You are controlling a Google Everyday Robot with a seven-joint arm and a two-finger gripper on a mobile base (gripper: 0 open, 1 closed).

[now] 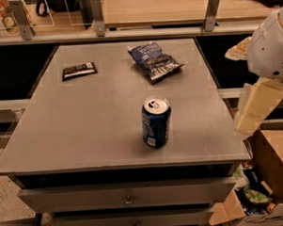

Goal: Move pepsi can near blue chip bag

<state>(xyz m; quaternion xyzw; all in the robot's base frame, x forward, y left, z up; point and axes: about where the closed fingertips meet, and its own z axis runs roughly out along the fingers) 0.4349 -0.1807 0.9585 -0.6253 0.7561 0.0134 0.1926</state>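
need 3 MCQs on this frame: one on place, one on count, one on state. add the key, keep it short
1. Where does the wrinkly dark blue foil chip bag lie relative to the small dark blue Pepsi can?
A. Behind it, toward the table's far edge
B. In front of it, at the near edge
C. Under it

2. How many items lie on the grey table top?
A. One
B. Three
C. Five

3. What state is the can in?
A. Upright on the table, apart from the gripper
B. Tipped on its side
C. Lifted off the table

Key:
1 A: the bag lies at the far side and the can stands nearer the front.
2 B: the can, the bag and a small flat black wrapper.
3 A: the silver top faces up, and the gripper is off the table's right edge, touching nothing.
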